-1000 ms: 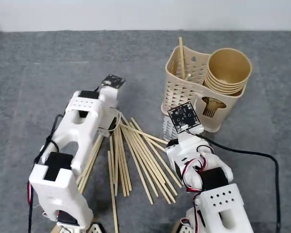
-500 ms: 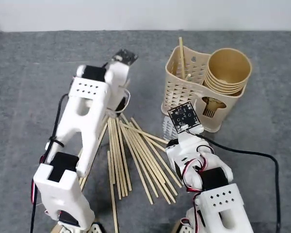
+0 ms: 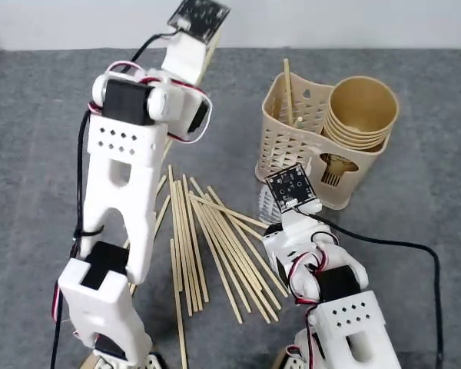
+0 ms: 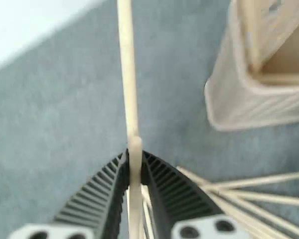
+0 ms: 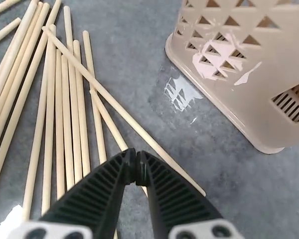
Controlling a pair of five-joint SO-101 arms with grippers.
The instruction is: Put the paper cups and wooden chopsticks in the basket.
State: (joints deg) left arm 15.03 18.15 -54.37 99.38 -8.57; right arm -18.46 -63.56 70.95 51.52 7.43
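The grey surface [image 3: 38,115] is lit brightly and evenly in the high view by soft light from above. Only faint, soft-edged shadows are cast beside the basket [image 3: 292,146] and under the loose chopsticks [image 3: 215,238]. In the right wrist view, bright white patches [image 5: 182,92] are seen on the surface just beside the basket, and more on the basket wall. In the left wrist view, a pale band [image 4: 30,25] beyond the surface is washed out almost to white.

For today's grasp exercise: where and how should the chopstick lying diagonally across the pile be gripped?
Probably its end nearer the basket, from straight above, jaws straddling its width: there the chopstick lies alone on the carpet, clear of the other chopsticks.
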